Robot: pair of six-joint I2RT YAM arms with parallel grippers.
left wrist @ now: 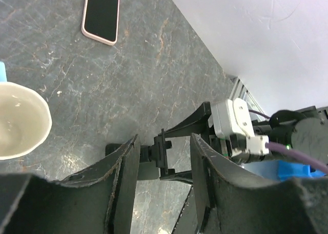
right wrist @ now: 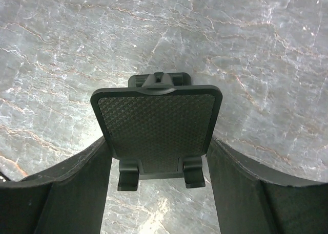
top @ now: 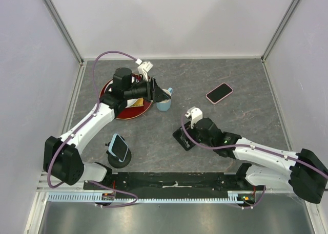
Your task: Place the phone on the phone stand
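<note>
The pink-cased phone (top: 219,92) lies flat, screen up, at the back right of the table; it also shows in the left wrist view (left wrist: 101,14). The black phone stand (top: 182,140) stands at the centre front. In the right wrist view its textured back plate and two lips (right wrist: 156,129) sit between my right fingers. My right gripper (top: 188,133) (right wrist: 158,142) is closed on the stand. My left gripper (top: 166,94) (left wrist: 164,139) is open and empty above the blue cup, left of the phone. It faces the stand (left wrist: 164,153).
A blue cup (top: 164,105) (left wrist: 15,122) stands beside a red plate (top: 114,111) holding food, under the left arm. A blue-cased phone on a round black holder (top: 119,148) stands at the front left. White walls enclose the table.
</note>
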